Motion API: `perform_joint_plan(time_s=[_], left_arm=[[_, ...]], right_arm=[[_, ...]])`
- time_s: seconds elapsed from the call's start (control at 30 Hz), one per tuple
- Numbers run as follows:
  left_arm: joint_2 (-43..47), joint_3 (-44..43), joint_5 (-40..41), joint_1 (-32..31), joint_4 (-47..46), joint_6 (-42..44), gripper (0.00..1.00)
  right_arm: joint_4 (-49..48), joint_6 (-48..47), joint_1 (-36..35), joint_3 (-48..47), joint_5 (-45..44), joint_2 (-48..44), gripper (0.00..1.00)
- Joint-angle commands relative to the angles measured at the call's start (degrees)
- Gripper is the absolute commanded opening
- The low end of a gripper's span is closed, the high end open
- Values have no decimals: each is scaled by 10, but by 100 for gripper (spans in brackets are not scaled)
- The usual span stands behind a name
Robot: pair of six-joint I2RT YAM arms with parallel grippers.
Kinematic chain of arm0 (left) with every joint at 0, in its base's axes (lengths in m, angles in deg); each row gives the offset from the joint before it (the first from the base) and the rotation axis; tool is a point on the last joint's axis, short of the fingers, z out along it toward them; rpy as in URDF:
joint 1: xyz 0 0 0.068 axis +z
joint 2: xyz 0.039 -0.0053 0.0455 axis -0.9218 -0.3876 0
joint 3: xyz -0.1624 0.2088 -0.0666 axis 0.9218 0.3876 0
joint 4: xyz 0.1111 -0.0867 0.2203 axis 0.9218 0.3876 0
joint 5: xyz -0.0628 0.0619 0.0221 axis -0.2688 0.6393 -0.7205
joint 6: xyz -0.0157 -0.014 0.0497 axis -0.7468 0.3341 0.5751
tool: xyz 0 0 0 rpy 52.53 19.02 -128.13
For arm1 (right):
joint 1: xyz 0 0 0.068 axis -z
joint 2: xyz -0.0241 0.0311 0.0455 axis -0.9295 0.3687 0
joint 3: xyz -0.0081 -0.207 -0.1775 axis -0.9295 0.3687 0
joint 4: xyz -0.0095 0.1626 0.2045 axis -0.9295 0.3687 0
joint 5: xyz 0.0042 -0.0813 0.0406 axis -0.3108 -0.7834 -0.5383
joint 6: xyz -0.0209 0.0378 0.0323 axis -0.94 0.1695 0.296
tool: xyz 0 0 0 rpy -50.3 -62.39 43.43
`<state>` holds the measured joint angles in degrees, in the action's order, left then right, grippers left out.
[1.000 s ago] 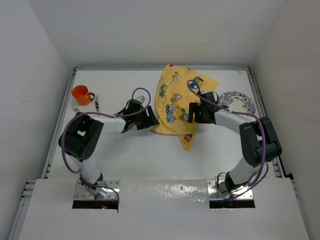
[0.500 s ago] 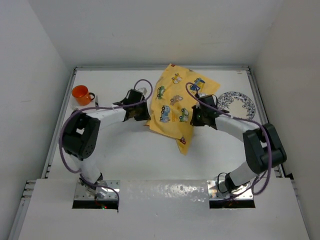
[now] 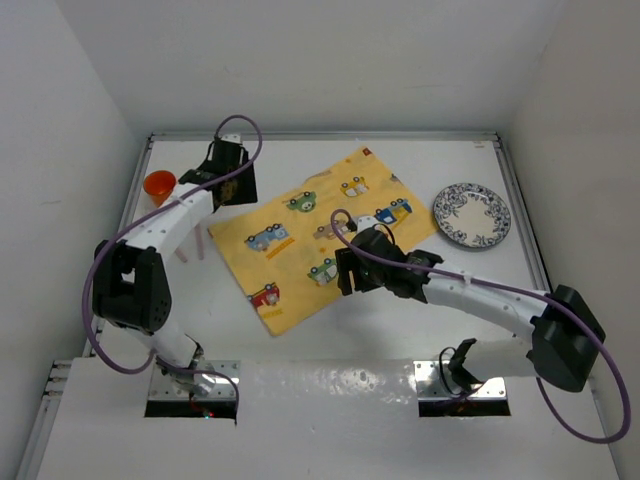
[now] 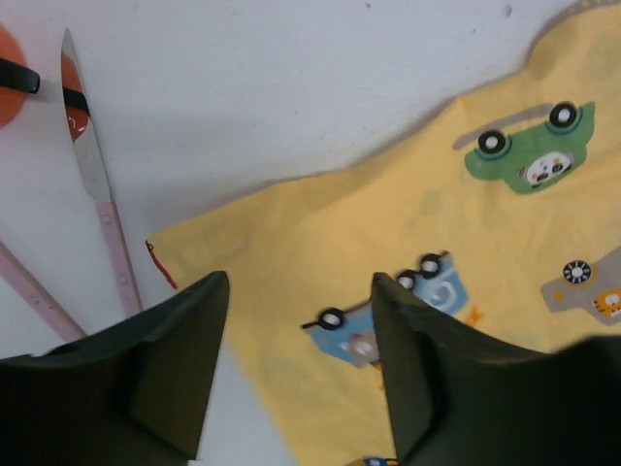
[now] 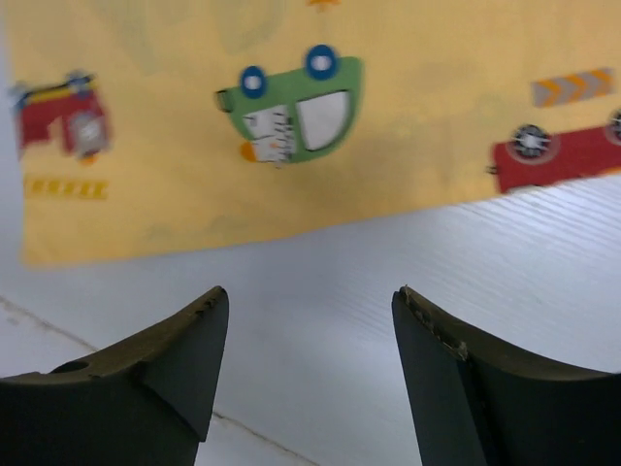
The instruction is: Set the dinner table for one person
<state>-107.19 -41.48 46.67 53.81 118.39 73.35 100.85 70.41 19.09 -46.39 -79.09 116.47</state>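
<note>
The yellow car-print placemat [image 3: 320, 235] lies spread flat and slanted in the middle of the white dinner table [image 3: 440, 300]. My left gripper [image 3: 238, 192] hovers open over the placemat's far-left corner [image 4: 291, 233], nothing between its fingers [image 4: 175, 349]. My right gripper [image 3: 345, 280] is open too, above bare table [image 5: 388, 252] just off the placemat's near edge [image 5: 291, 209]. Its fingers [image 5: 175, 354] hold nothing.
An orange cup [image 3: 158, 184] stands at the far left. A pink-handled knife [image 4: 97, 184] and another pink utensil [image 4: 34, 291] lie beside the placemat's left corner. A blue-patterned plate [image 3: 472, 215] sits at the right. Metal rails edge the table.
The placemat was bunched up between both grippers; now it lies flat and both have let go. The left gripper moved far-left, the right one toward the near edge.
</note>
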Motion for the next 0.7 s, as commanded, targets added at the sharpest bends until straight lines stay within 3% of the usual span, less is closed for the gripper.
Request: perform_joint_plan(time_s=[0.0,0.03,0.17,0.33,0.47,0.57,0.67], left_arm=[[25,-13,11,-4,11,13,61],[34,-3,12,-4,10,10,66],[83,46,-27,-5,6,-14,72],[143,148,-102,-36,-26,-98,72],[150,212,-81,-113,-55,-157,73],[145,270,-93,-128,-90,-192,73],[134,293,-103,-129,-111,-204,73]], right_arm=[[36,-3,2,-37,-85,-3,69],[41,-17,2,-47,-109,-6,69],[53,-102,31,-70,-195,-2,68],[7,-124,204,-57,-71,31,66],[-10,-175,259,-88,-14,123,70],[-16,-197,295,-115,71,188,70],[-46,-212,312,-119,82,224,69]])
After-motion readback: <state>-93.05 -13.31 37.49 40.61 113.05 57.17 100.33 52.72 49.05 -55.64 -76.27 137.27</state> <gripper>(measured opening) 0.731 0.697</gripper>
